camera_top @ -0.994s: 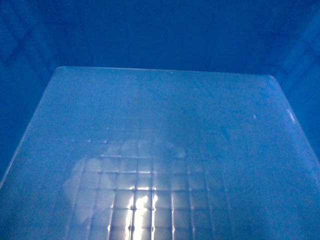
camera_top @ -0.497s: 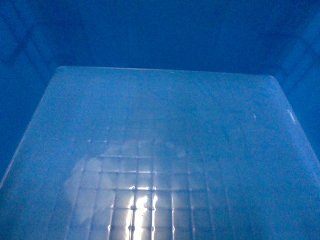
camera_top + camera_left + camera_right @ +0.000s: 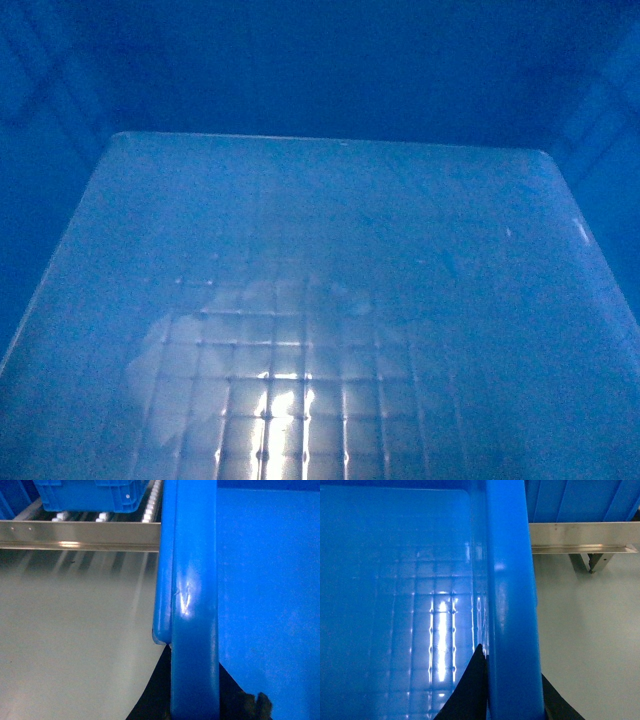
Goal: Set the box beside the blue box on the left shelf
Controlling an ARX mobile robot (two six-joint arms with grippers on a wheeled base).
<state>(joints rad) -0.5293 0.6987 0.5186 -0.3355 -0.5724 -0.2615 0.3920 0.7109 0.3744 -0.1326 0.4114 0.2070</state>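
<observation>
Box, bright blue, grid floor: carried short of the shelf's metal front edge, left tool and right tool each clamped over a side rim, keeping it level; second blue box on the rollers beyond.

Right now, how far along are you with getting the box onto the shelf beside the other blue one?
Done: the large bright-blue plastic crate is gripped, a dark end effector finger on either side of each side rim. In hand: carrying it toward the metal shelf rail. Left: setting it on the rollers beside the ribbed blue box, then letting go.
</observation>
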